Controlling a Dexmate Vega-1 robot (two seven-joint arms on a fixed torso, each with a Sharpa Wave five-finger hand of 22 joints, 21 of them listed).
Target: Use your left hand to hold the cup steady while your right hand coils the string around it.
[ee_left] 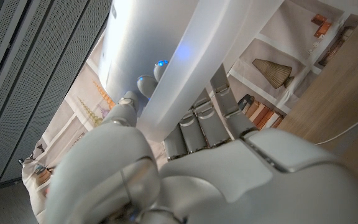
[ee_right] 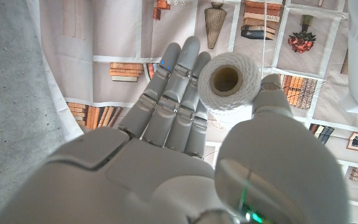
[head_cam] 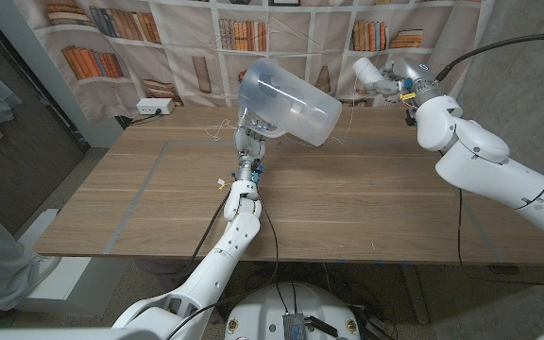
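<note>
My left hand [head_cam: 253,137] holds a large translucent cup [head_cam: 289,102] tipped on its side above the far middle of the table. Up close, my left hand [ee_left: 185,155] grips the cup's handle between thumb and fingers. My right hand [head_cam: 390,80] is raised at the far right and holds a white spool of string [head_cam: 364,68]. The right wrist view shows that hand [ee_right: 185,155] with the spool [ee_right: 227,82] between thumb and fingers, its hollow core facing the camera. A thin string [head_cam: 343,118] runs faintly from the spool toward the cup.
The wooden table [head_cam: 348,208] carries loose string [head_cam: 217,130] near its far edge, left of the cup. A white power strip [head_cam: 152,108] lies at the far left corner. A bookshelf-printed curtain [head_cam: 159,47] hangs behind. A cable [head_cam: 274,236] runs along my left arm.
</note>
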